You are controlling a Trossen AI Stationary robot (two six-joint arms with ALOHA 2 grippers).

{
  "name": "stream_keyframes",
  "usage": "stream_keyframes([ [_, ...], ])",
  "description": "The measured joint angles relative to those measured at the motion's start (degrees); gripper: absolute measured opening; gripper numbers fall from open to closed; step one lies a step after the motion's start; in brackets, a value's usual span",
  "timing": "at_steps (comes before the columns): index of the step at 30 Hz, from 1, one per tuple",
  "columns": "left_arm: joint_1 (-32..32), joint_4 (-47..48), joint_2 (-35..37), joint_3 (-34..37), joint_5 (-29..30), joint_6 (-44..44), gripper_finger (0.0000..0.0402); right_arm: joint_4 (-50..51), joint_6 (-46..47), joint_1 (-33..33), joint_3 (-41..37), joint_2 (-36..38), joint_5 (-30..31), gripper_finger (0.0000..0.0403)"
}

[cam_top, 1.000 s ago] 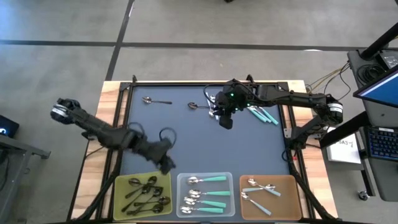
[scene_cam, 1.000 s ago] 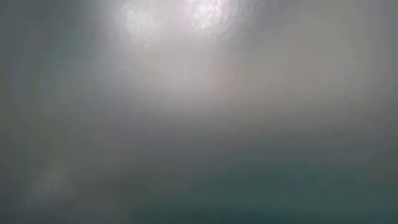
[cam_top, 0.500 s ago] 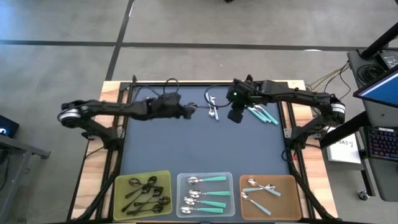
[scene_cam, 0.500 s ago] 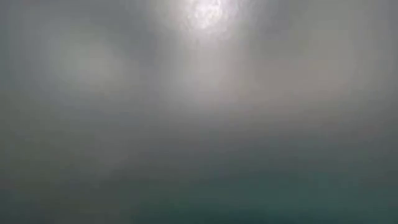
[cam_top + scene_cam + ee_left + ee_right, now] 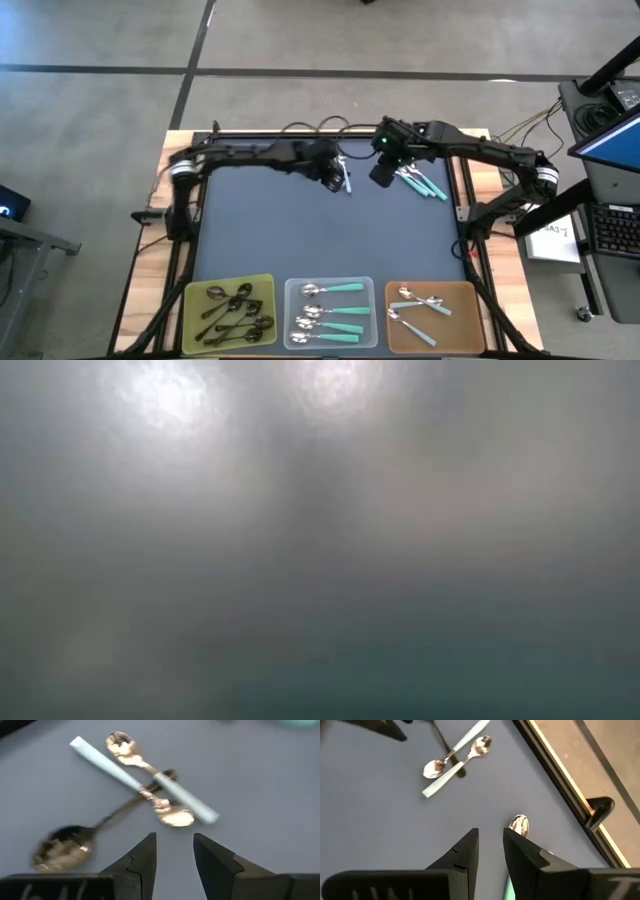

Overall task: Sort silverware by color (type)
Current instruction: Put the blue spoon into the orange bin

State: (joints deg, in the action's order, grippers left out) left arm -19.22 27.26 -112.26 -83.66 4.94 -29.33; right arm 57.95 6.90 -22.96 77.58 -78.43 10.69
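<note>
Two light-blue-handled spoons (image 5: 150, 780) and a dark all-metal spoon (image 5: 65, 845) lie crossed in a small heap (image 5: 345, 180) on the dark mat near its far edge. My left gripper (image 5: 175, 855) (image 5: 336, 180) hovers open just over this heap, with nothing between its fingers. My right gripper (image 5: 490, 850) (image 5: 381, 176) hangs above the mat a little to the right, its fingers a narrow gap apart and empty. A few teal-handled spoons (image 5: 424, 185) lie just right of it; one bowl (image 5: 519, 825) shows by its fingers.
Along the near edge stand an olive tray (image 5: 262, 285) with dark spoons, a clear tray (image 5: 368, 288) with teal-handled spoons and a brown tray (image 5: 470, 292) with light-blue-handled spoons. The mat's raised frame (image 5: 555, 775) runs close behind the right gripper. The low view is a blur.
My left gripper has swung from above the olive tray at the near left up to the far edge, then right along it to the crossed spoons. My right gripper has drawn back a little toward the far right and tipped further down. The spoons have lain still.
</note>
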Motion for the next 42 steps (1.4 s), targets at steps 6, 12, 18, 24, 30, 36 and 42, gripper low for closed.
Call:
stream_keyframes([
  [6,-1.74,4.99,-12.85,-16.91,-0.57,5.93,0.0111,0.08,2.25,-0.97,-0.08,0.0,0.46,0.0079],
  [12,-2.97,19.27,-21.86,-31.08,5.56,3.04,0.0111,0.51,2.56,-0.99,-0.09,0.0,0.97,0.0079],
  [18,-3.15,24.66,-24.81,-36.28,10.09,1.22,0.0111,0.55,2.2,-0.99,-0.11,0.0,0.96,0.0079],
  [24,-3.78,23.78,-24.93,-33.93,11.35,-4.29,0.0111,0.55,-0.35,-0.99,-0.11,0.0,1.05,0.0079],
  [30,-3.93,25.25,-24.86,-32.94,11.93,-7.38,0.0111,0.52,-1.76,-0.99,-0.11,0.02,1.08,0.0079],
  [36,-3.54,23.2,-24.75,-34.97,8.81,-7.45,0.0111,0.52,-2.51,-0.99,-0.11,0.02,1.05,0.0079],
  [42,-3.3,23.64,-24.77,-34.44,7.86,-11.62,0.0111,0.55,-2.61,-0.99,-0.11,0.02,1.03,0.0079],
])
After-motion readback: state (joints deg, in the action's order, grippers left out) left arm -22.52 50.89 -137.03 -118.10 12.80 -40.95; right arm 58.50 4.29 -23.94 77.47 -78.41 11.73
